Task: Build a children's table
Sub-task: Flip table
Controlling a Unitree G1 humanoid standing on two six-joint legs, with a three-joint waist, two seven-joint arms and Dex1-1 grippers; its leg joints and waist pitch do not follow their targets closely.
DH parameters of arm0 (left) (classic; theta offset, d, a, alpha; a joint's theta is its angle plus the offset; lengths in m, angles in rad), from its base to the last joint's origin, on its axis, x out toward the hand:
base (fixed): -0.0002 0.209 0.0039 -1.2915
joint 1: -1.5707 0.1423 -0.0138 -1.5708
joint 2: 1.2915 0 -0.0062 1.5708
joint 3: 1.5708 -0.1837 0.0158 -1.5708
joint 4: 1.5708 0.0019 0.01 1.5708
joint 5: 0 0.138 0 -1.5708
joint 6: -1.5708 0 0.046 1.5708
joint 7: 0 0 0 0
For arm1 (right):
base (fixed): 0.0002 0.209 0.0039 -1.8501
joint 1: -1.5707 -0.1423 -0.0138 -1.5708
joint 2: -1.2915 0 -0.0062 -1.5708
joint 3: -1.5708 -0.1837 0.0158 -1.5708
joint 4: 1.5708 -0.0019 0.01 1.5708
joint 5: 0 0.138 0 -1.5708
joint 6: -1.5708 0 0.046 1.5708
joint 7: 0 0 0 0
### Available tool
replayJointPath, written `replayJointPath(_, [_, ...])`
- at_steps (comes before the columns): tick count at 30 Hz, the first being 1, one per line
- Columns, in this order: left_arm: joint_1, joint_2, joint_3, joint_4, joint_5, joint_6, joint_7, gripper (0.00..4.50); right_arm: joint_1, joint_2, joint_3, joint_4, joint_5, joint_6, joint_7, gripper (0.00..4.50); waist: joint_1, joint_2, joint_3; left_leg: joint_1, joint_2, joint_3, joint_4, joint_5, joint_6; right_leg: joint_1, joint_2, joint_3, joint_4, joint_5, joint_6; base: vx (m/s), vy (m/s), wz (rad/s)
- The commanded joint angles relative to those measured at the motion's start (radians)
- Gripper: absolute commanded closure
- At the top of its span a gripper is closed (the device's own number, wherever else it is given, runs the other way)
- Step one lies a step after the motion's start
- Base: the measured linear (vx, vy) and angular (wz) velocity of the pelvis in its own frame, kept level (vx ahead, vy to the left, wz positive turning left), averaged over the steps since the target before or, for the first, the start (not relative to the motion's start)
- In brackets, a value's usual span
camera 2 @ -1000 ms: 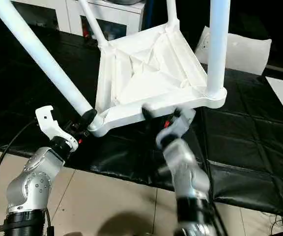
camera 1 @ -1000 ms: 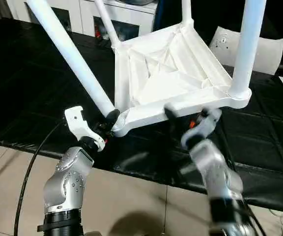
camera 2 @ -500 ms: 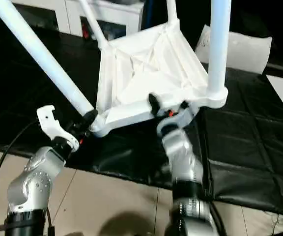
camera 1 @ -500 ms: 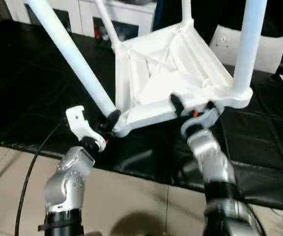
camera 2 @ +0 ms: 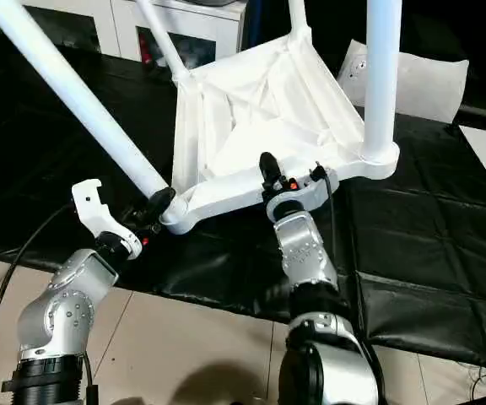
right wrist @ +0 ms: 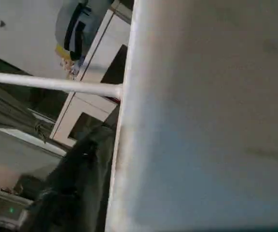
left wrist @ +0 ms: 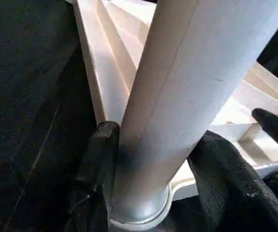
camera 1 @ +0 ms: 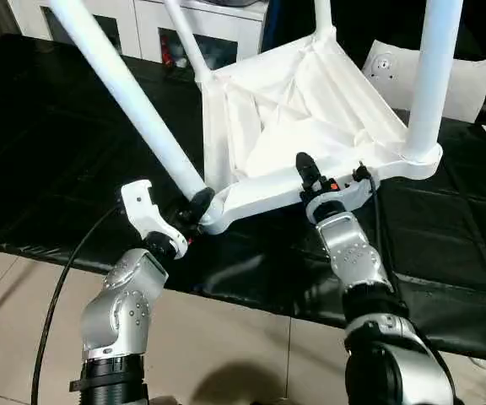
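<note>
Four legs up, table (camera 1: 302,118) inverted; left gripper (camera 1: 194,207) clamps one leg (camera 1: 133,97); right gripper (camera 1: 332,179) unclear.

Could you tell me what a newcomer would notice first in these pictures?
The white children's table lies upside down and tilted on the black work surface, its legs pointing up. The left hand clamps the nearest leg just above its corner socket. The right hand sits at the tabletop's near edge, one black finger over the rim.
</note>
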Motion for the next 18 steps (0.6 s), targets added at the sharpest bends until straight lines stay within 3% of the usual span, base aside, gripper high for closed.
replayJointPath(1, [-0.018,-0.058,-0.053,0.023,-0.079,0.033,-0.05,2.49,-0.078,0.076,-0.001,0.009,0.01,-0.01,0.019,1.79,-0.002,0.014,-0.067,-0.006,0.101,-0.036,-0.072,0.081,0.078,0.062,-0.137,0.107,-0.062,-0.069,-0.117,0.0,0.0,0.0])
replayJointPath(8, [-0.018,-0.049,-0.057,0.029,-0.055,0.024,-0.042,2.49,-0.089,0.07,-0.002,0.027,0.011,-0.024,0.027,2.34,-0.003,0.013,-0.066,-0.006,0.1,-0.036,-0.072,0.068,0.079,0.062,-0.137,0.107,-0.066,-0.093,-0.113,0.0,0.0,0.0])
replayJointPath(10, [-0.016,-0.041,-0.061,0.029,-0.051,0.027,-0.048,1.93,-0.095,0.067,-0.003,0.033,0.015,-0.032,0.028,2.44,-0.004,0.012,-0.066,-0.006,0.101,-0.036,-0.073,0.067,0.078,0.062,-0.137,0.107,-0.066,-0.1,-0.111,0.0,0.0,0.0])
replayJointPath(13, [-0.011,-0.028,-0.063,0.019,-0.068,0.053,-0.068,1.66,-0.106,0.06,-0.008,0.031,0.017,-0.042,0.025,2.48,-0.002,0.013,-0.067,-0.005,0.101,-0.035,-0.072,0.069,0.073,0.061,-0.138,0.107,-0.065,-0.098,-0.114,0.0,0.0,0.0])
replayJointPath(16, [-0.008,-0.023,-0.067,0.012,-0.069,0.056,-0.075,1.42,-0.108,0.057,-0.011,0.025,0.019,-0.044,0.024,2.49,-0.003,0.012,-0.071,-0.007,0.1,-0.036,-0.07,0.095,0.083,0.063,-0.137,0.108,-0.057,-0.052,-0.122,0.0,0.0,0.0])
replayJointPath(18, [-0.003,-0.007,-0.074,0.005,-0.071,0.055,-0.097,1.2,-0.109,0.051,-0.014,0.009,0.021,-0.052,0.019,2.49,-0.004,0.011,-0.076,-0.008,0.098,-0.035,-0.065,0.144,0.111,0.061,-0.134,0.108,-0.045,0.029,-0.14,0.0,0.0,0.0])
